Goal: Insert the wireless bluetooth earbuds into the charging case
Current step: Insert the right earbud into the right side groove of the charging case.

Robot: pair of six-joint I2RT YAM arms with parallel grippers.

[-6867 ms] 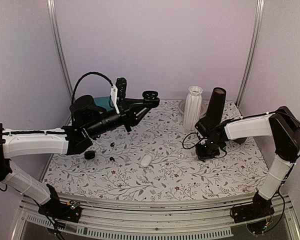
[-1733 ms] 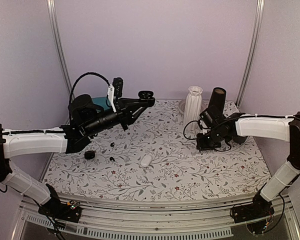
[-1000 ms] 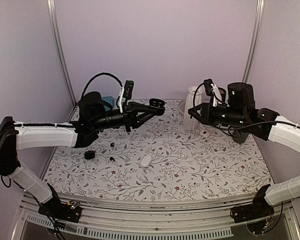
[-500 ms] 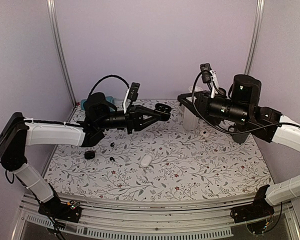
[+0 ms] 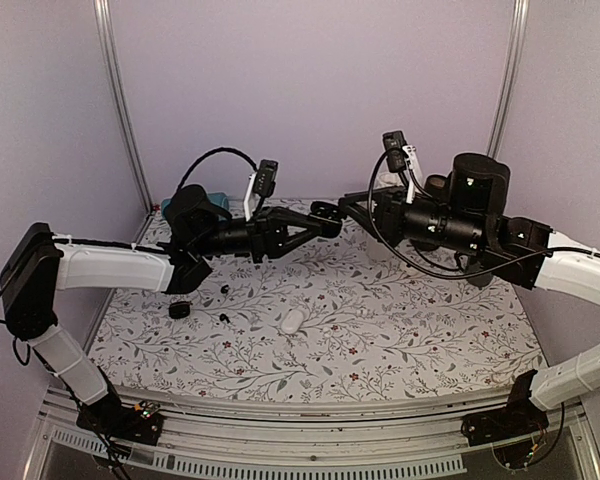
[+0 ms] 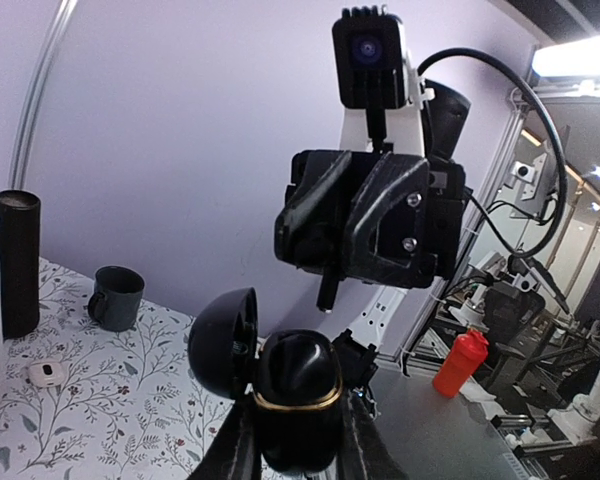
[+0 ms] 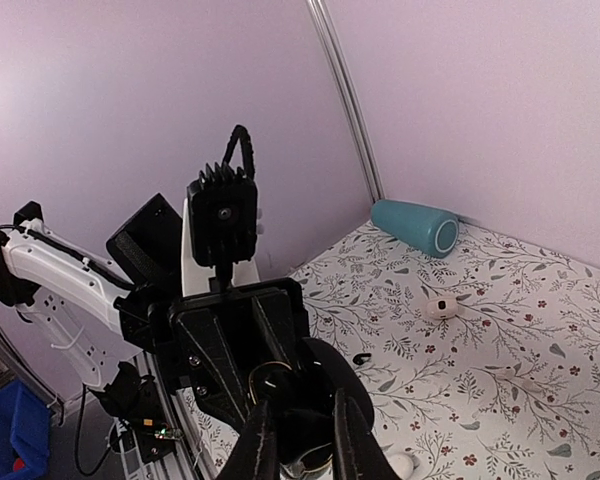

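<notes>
Right end effector (image 5: 346, 204) has drawn near the charging case (image 5: 323, 211).

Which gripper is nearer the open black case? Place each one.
Left. The left gripper clamps the black case by its base, held up above the table. The right gripper faces it from the opposite side, tips just at its open mouth; contact unclear.

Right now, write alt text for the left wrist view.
The left gripper clamps an open black charging case with a gold rim. The right gripper faces it from the opposite side, its camera on top. A dark mug stands on the floral table behind.
</notes>
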